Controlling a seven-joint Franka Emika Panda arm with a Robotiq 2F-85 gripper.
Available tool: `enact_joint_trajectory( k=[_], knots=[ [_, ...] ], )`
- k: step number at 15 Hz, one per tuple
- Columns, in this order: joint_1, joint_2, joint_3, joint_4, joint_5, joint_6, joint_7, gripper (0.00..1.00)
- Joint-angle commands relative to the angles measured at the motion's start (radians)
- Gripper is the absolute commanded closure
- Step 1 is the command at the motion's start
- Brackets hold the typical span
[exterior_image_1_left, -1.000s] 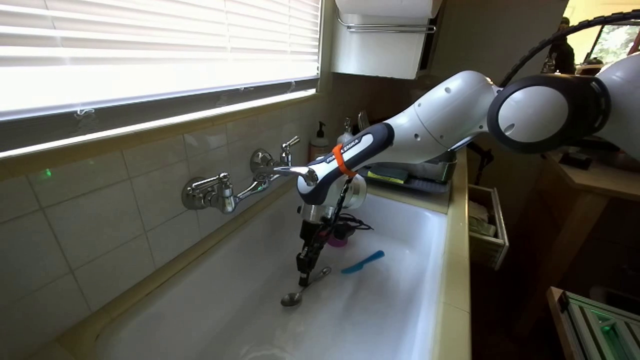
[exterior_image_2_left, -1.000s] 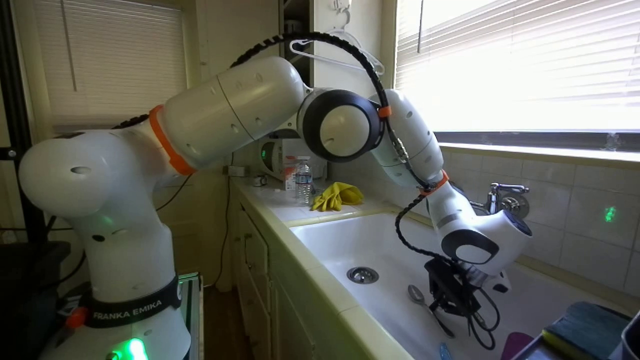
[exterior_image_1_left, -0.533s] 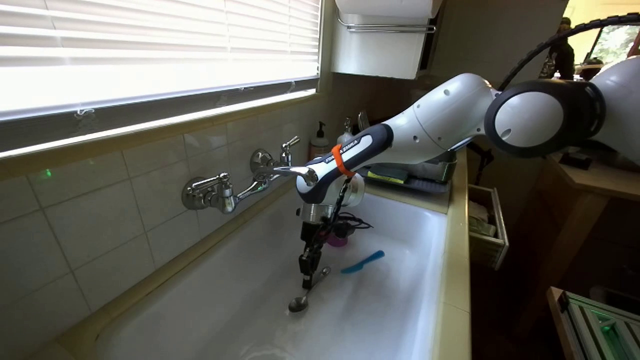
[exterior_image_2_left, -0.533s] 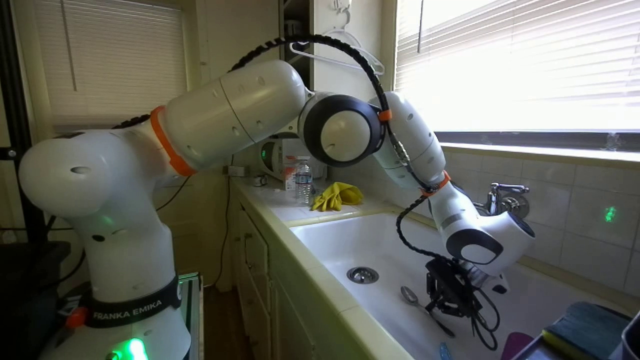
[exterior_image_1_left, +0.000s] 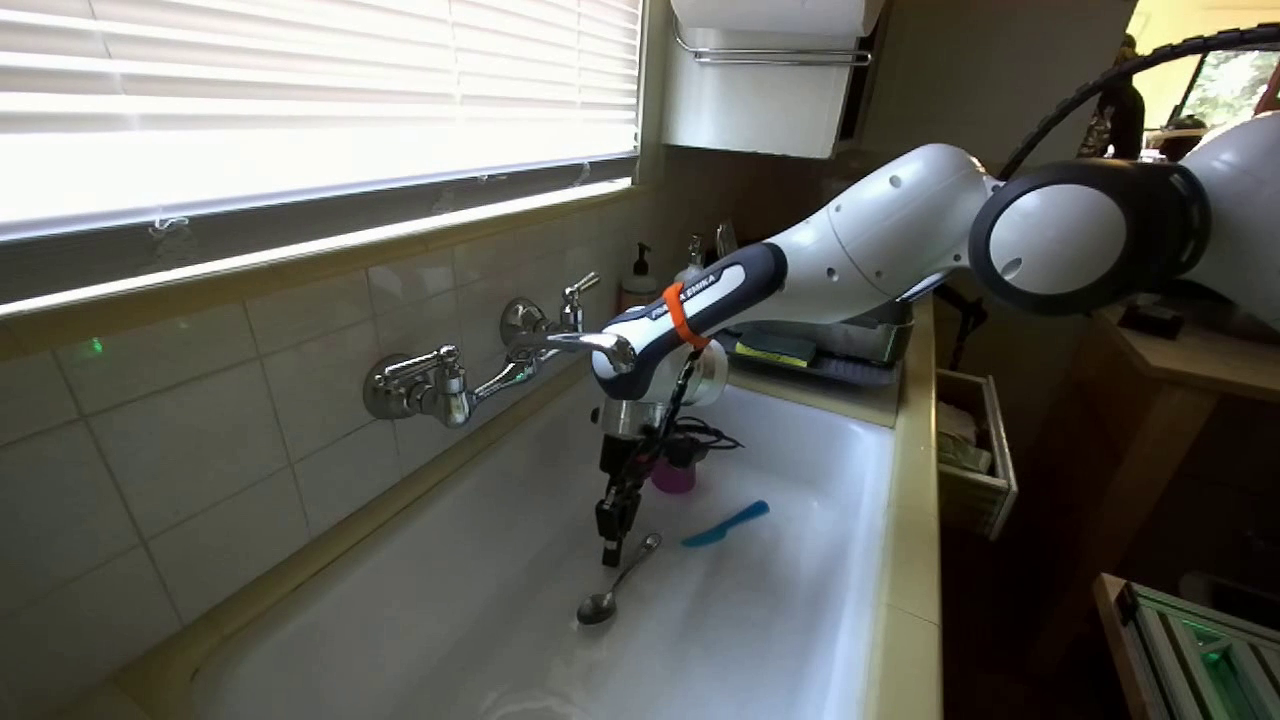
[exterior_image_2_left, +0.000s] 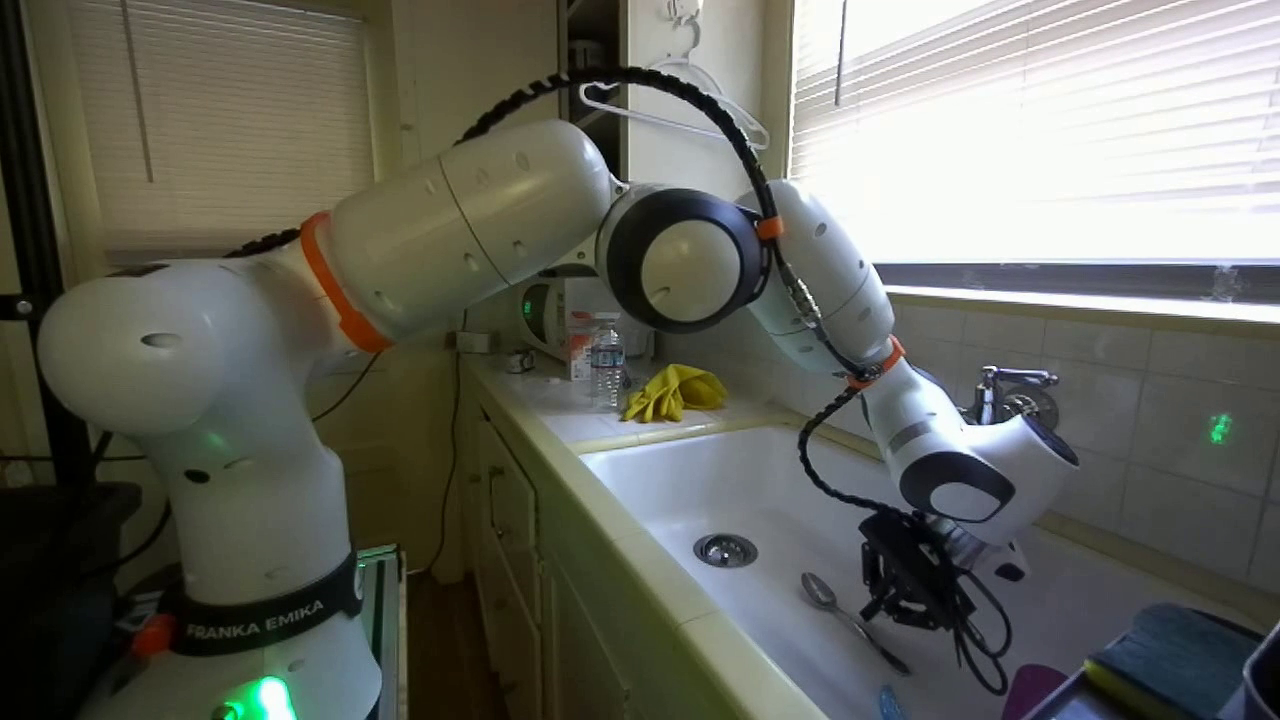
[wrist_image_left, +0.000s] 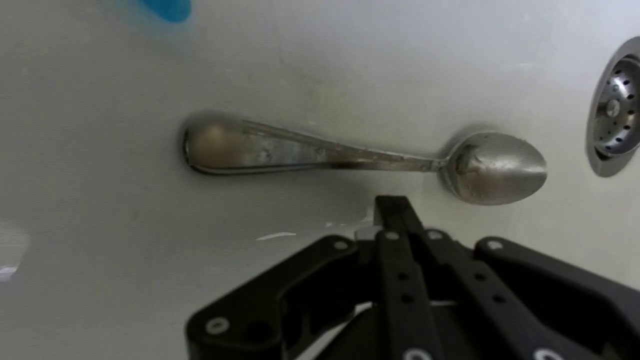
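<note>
A metal spoon (exterior_image_1_left: 622, 583) lies on the floor of the white sink (exterior_image_1_left: 800, 640). It also shows in an exterior view (exterior_image_2_left: 850, 620) and lengthwise in the wrist view (wrist_image_left: 340, 152), handle to the left, bowl to the right. My gripper (exterior_image_1_left: 611, 558) is shut and empty beside the spoon's handle. In the wrist view, its fingertips (wrist_image_left: 392, 205) are together just below the spoon's neck, apart from it in the picture. The height of the tips over the sink floor is hard to tell. A blue plastic knife (exterior_image_1_left: 727, 523) lies near the spoon's handle end.
A purple cup (exterior_image_1_left: 673, 478) stands in the sink behind the gripper. The drain (exterior_image_2_left: 726, 550) lies beyond the spoon's bowl. A chrome faucet (exterior_image_1_left: 570, 345) reaches over the sink from the tiled wall. A sponge (exterior_image_1_left: 775, 348) sits by the dish rack; yellow gloves (exterior_image_2_left: 678, 392) lie on the counter.
The spoon's bowl has swung a little, toward the sink's front side, then stayed still over the last half second. My gripper moved with it, then rose slightly and drew back from the spoon.
</note>
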Motion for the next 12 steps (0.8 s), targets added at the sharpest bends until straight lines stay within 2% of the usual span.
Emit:
enact_joint_trajectory(
  k=[1,8,12],
  knots=[
    [0.001,-0.025,-0.003,-0.007,-0.015,-0.015,0.036,1.00],
    [0.031,-0.126,-0.064,-0.092,-0.064,0.002,0.182,1.00],
    [0.042,-0.206,-0.086,-0.180,-0.079,0.018,0.237,1.00]
  ],
)
